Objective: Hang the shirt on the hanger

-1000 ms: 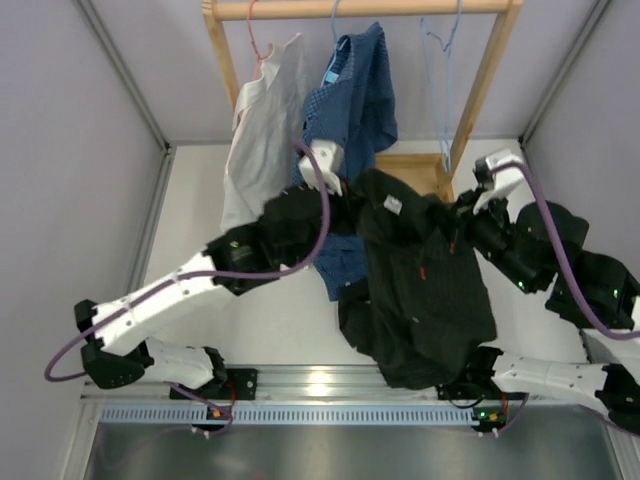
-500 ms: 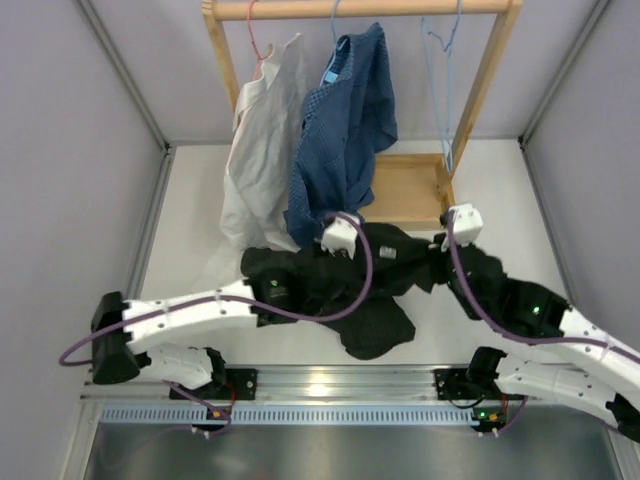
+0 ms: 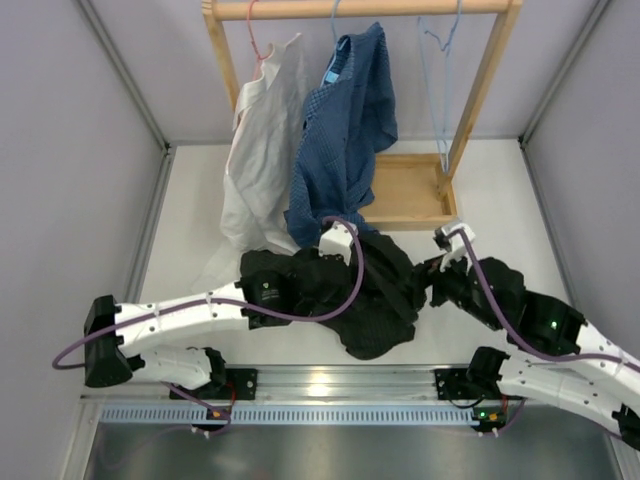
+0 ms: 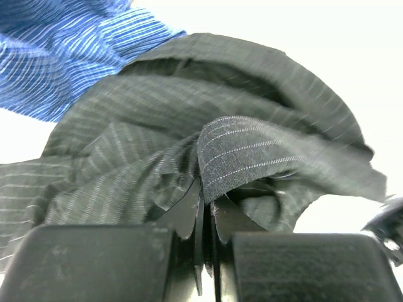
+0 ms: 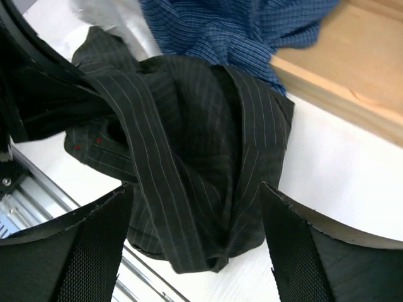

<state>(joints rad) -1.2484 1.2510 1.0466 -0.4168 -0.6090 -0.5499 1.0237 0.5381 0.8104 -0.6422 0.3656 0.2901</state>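
1. The shirt lies bunched in a dark heap on the table. It sits just in front of the rack's wooden base, between the two arms.
2. The left gripper is clamped tight on a fold of the shirt. Its wrist view shows striped cloth pinched between the closed jaws and spilling up over them.
3. The right gripper stands wide. Its fingers sit to either side of the heap's right part, above it, with no cloth pinched between them.
4. From above, the left arm reaches across the heap from the left. The right arm comes in from the right, its claw at the heap's edge.
5. The hanger hangs from the rail at the right end of the rack, well apart from the shirt.
6. A blue shirt hangs mid-rail. Its lower end reaches the heap and lies against the dark cloth in both wrist views.
7. A white shirt hangs to the left of the blue one.
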